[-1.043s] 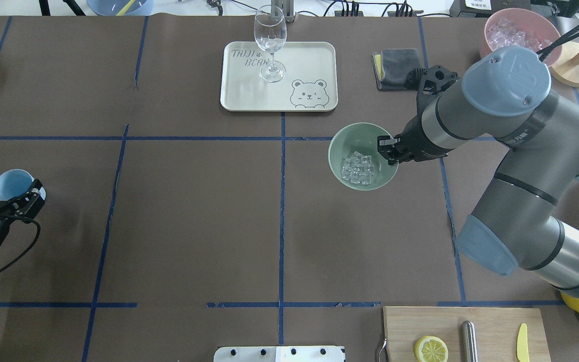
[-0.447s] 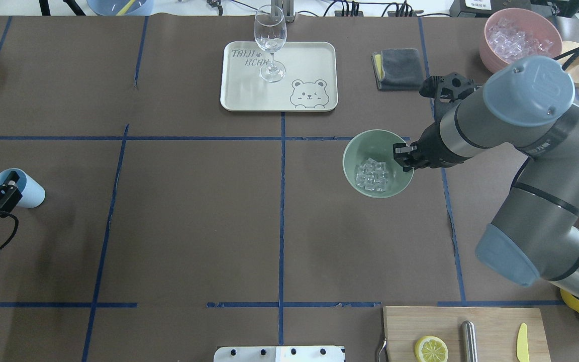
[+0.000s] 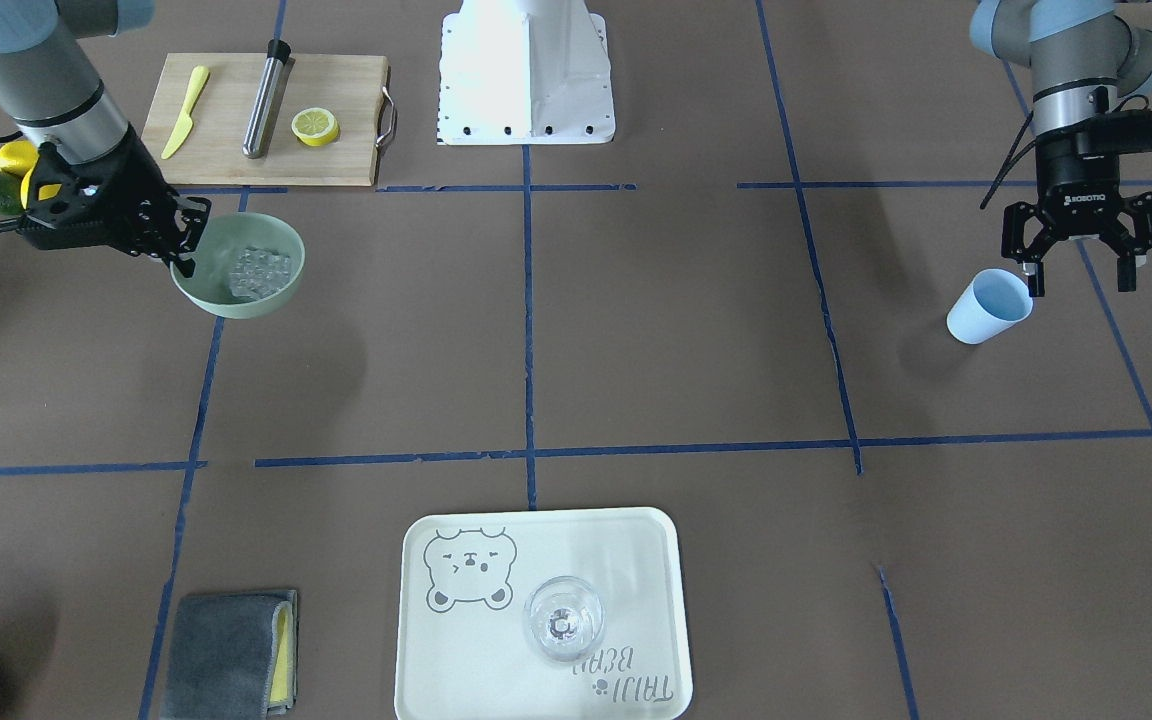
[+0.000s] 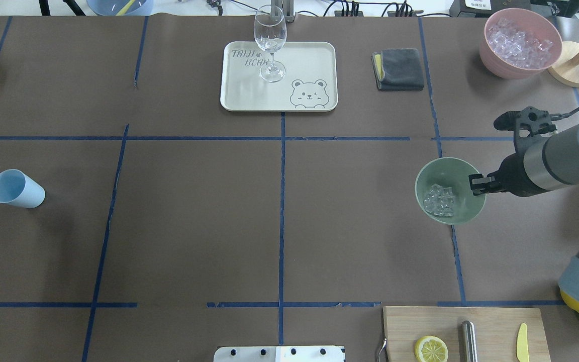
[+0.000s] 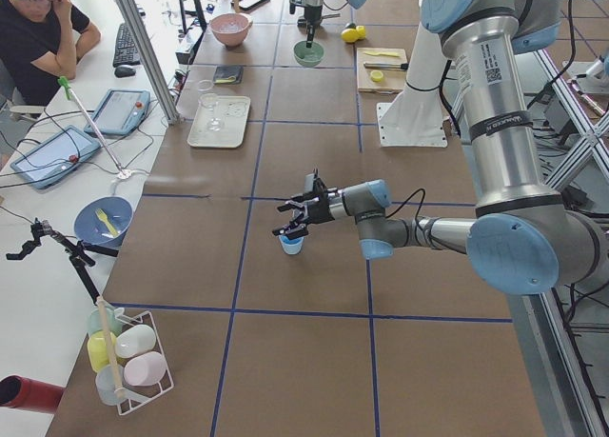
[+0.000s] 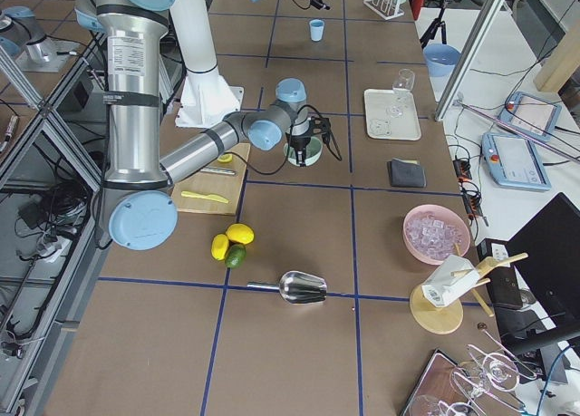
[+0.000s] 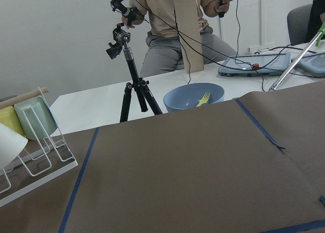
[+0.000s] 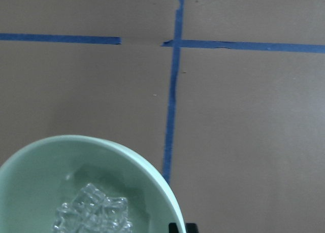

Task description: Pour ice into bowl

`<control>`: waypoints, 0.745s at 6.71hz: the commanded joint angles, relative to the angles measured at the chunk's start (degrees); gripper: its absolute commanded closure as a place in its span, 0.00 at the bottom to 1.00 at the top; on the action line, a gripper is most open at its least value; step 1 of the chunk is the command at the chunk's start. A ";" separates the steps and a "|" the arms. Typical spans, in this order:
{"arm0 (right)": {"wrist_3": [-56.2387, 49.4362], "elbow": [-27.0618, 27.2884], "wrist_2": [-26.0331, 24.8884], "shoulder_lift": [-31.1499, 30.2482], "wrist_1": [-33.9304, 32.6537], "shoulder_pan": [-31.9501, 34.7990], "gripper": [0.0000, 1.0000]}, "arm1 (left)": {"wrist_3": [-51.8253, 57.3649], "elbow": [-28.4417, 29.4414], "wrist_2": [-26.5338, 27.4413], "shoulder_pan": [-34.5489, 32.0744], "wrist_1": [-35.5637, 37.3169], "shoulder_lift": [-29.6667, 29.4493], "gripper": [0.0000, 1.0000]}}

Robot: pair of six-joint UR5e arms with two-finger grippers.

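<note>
The mint-green bowl (image 4: 463,173) hangs a little above the table at the right, with my right gripper (image 4: 475,183) shut on its rim. The ice (image 4: 439,199) lies inside it as several clear cubes; the right wrist view shows the ice (image 8: 91,212) and the bowl's rim (image 8: 101,144) from close up. The front view shows the bowl (image 3: 236,300) and my right gripper (image 3: 183,255) near the cutting board. At the far left the light blue cup (image 4: 15,188) stands alone. My left gripper (image 3: 1078,272) hovers open just behind the cup (image 3: 986,308), touching nothing.
A pink bowl (image 4: 493,55) of ice stands at the back right beside a grey cloth (image 4: 399,68). A tray (image 4: 309,60) carries a wine glass (image 4: 270,42). The cutting board (image 4: 400,327) holds a lemon half, a metal rod and a yellow knife. A seated person (image 5: 33,28) is beside the table.
My right gripper has carried the bowl with the ice to the right and nearer the robot. My left gripper has drawn back from the blue cup.
</note>
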 commanded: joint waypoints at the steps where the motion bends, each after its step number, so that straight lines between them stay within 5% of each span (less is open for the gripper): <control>1: -8.70 -4.08 2.37 -5.63 4.56 5.29 1.00 | 5.61 -0.01 -5.41 -7.00 7.56 -3.68 0.00; 5: -11.11 -9.19 2.48 -7.05 4.56 6.19 1.00 | 8.44 0.16 -8.41 -9.57 9.91 -5.47 0.00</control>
